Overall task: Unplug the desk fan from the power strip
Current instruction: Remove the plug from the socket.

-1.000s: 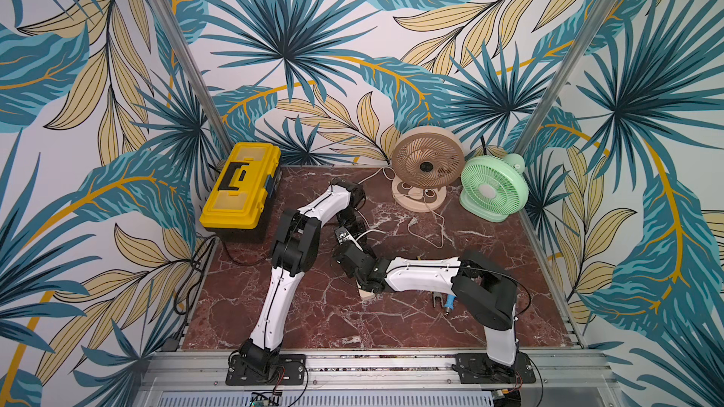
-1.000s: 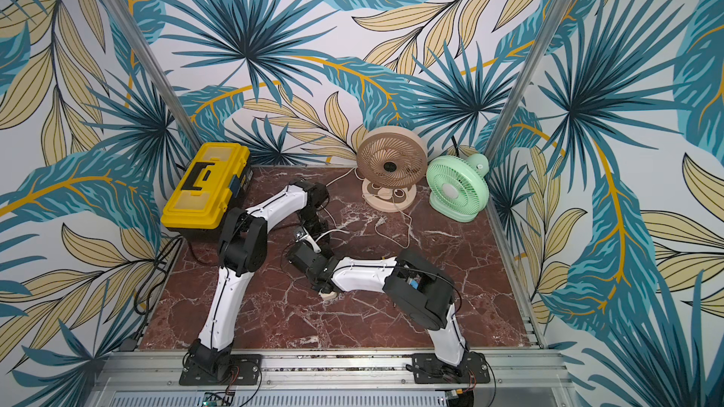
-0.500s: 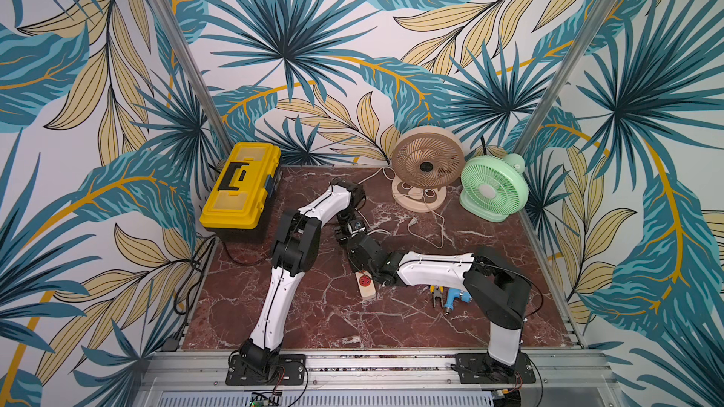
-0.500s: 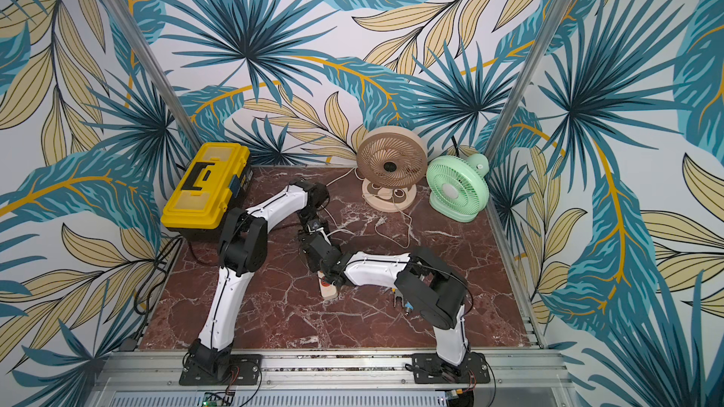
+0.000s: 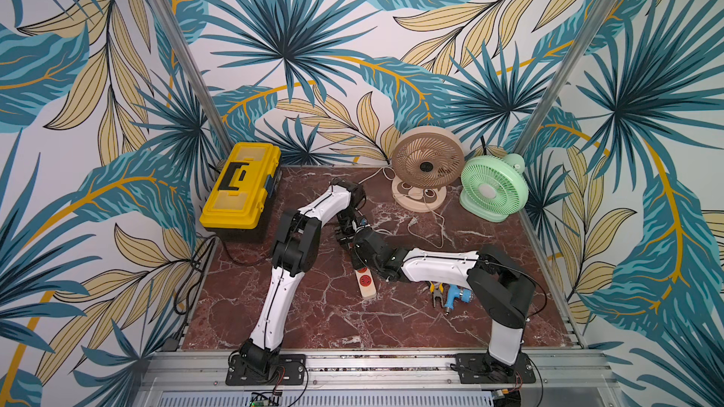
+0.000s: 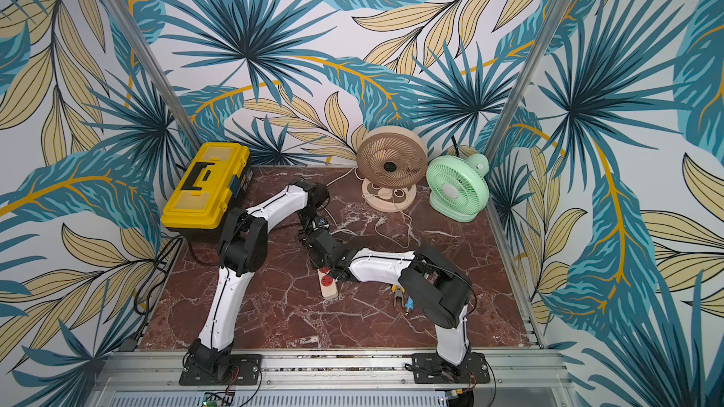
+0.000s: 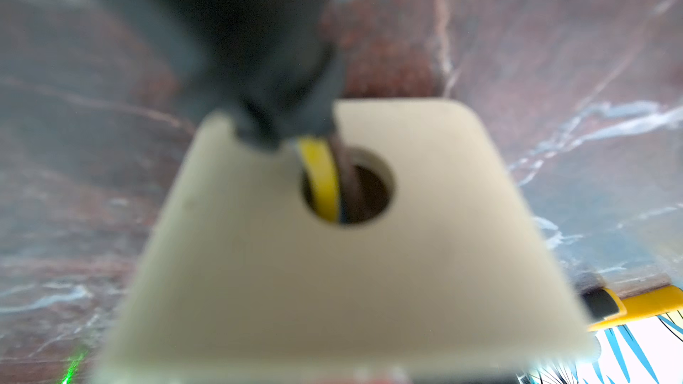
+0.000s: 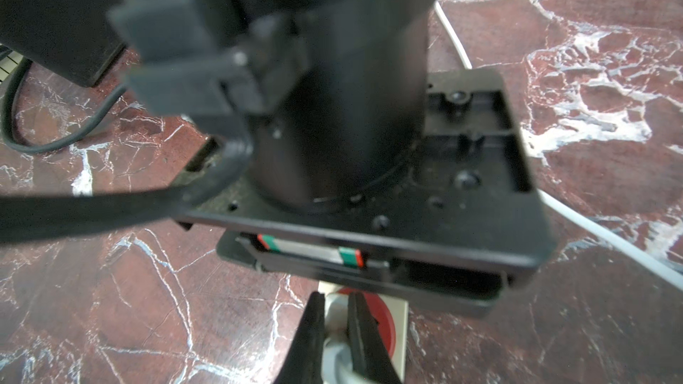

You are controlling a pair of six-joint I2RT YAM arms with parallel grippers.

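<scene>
Top views: right gripper has crept up the power strip to meet the left gripper; the sockets behind it are now bare.
Left wrist: jaws closed; blurred strip end and black cord right below; what they hold is unclear.
Right wrist: fingers pinch the white plug at a red socket; a pull seems next.
Obstacle: left gripper's body just ahead.
Around: brown fan and green fan beyond; pliers beside the forearm.

The blurred cream end of the power strip fills most of the view, very near the lens. A black cord reaches its round hole, where a yellow wire shows. Red marbled desk lies behind.
</scene>
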